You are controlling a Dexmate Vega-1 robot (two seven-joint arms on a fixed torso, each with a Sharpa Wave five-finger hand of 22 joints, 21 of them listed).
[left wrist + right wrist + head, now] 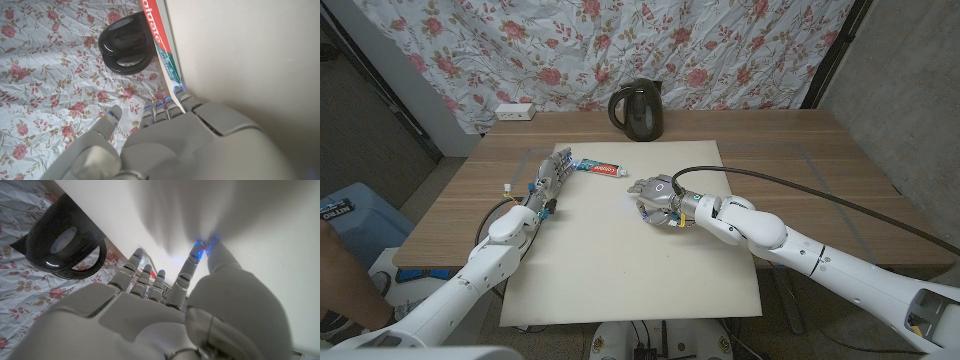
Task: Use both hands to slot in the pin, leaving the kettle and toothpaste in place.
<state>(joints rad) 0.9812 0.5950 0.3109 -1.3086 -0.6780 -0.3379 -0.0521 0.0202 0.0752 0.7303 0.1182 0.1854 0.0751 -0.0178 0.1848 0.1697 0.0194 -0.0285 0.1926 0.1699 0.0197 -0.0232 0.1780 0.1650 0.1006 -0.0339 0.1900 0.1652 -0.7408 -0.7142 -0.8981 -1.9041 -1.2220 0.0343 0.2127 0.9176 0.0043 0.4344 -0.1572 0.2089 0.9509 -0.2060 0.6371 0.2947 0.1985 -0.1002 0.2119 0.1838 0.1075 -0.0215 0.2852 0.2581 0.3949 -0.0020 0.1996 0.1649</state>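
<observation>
The right hand [658, 200] is resting on the cream mat [620, 270], fingers curled downward; whether they are gripping the pin cannot be told. The left hand [548, 180] is held above the table with fingers extended and empty, tips beside the toothpaste [598, 167]. The black kettle [638, 111] is standing upright behind the mat, contents not visible.

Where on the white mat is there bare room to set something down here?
Free: the mat's near half below both hands, and its far right corner beside the kettle. Crowded: the far left, where the left hand nears the toothpaste, and around the right hand.
</observation>
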